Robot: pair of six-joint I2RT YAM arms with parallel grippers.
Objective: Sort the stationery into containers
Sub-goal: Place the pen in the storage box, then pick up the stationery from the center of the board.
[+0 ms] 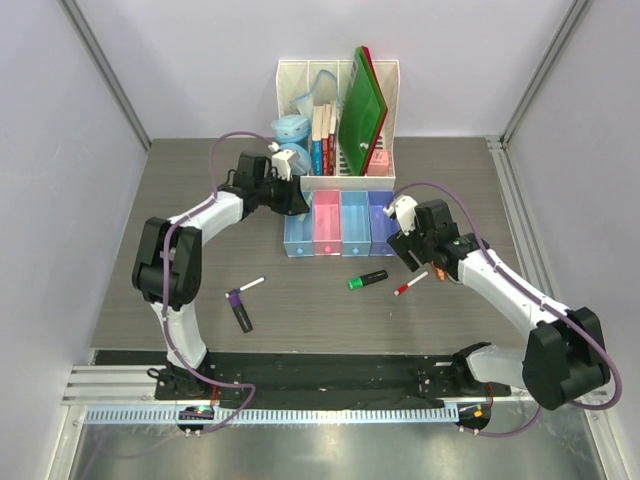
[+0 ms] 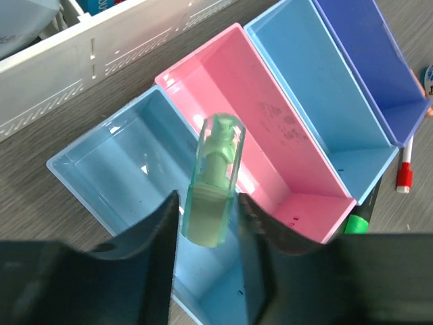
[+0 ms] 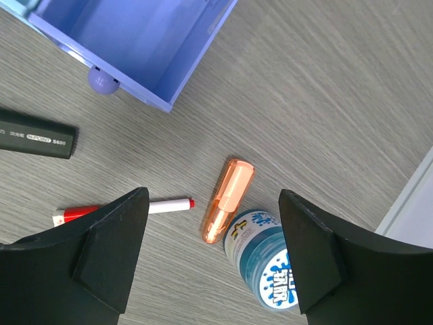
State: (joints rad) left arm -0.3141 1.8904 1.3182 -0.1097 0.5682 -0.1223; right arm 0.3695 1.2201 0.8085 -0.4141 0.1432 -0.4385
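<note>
Mint highlighter [image 2: 212, 177] being released from L gripper [image 2: 208, 206]

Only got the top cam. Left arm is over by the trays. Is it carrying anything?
Observer: Yes, but the left fingers are letting go of the mint highlighter, above the end light blue tray, next to the pink tray.
Operator: And the right arm? Its wrist blocks my view.
Observer: The right fingers are open and empty. An orange piece and a blue-lidded pot lie on the table between them.
Operator: Are those two touching?
Observer: The orange piece's end looks to be against the pot, but I can't be sure.
</note>
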